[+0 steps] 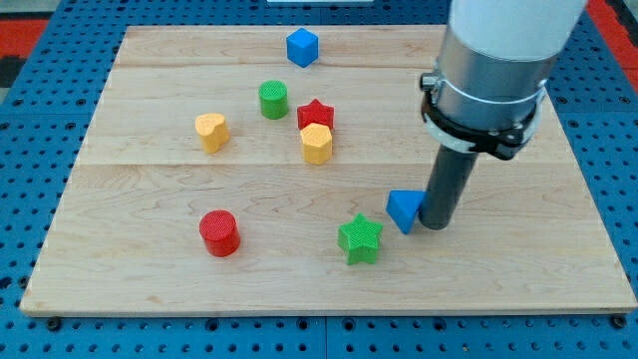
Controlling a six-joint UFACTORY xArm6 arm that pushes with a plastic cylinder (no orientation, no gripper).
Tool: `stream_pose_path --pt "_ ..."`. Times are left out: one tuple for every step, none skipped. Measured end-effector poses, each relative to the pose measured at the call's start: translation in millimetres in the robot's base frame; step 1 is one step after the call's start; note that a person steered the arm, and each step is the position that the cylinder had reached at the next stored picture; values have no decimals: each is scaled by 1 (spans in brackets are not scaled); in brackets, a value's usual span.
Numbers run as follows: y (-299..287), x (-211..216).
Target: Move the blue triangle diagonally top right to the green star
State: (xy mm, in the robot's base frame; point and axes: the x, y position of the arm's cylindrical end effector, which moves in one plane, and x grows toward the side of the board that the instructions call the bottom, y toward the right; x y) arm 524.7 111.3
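The blue triangle [404, 209] lies on the wooden board right of centre, toward the view's bottom. The green star [360, 238] sits just below and left of it, a small gap between them. My tip [436, 224] is at the lower end of the dark rod, touching or almost touching the blue triangle's right side. The arm's grey and white body rises above it at the view's top right.
A blue cube [302, 47] is near the view's top. A green cylinder [273, 100], a red star [316, 115] and a yellow hexagon block [316, 144] cluster at centre. A yellow heart-like block [211, 132] is to the left. A red cylinder [219, 233] is at lower left.
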Motion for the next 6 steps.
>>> stream_pose_path --pt "0 27" --pt "-44 7" --pt "-64 -26" --pt "-44 -50" --pt "3 -48" --pt "3 -67"
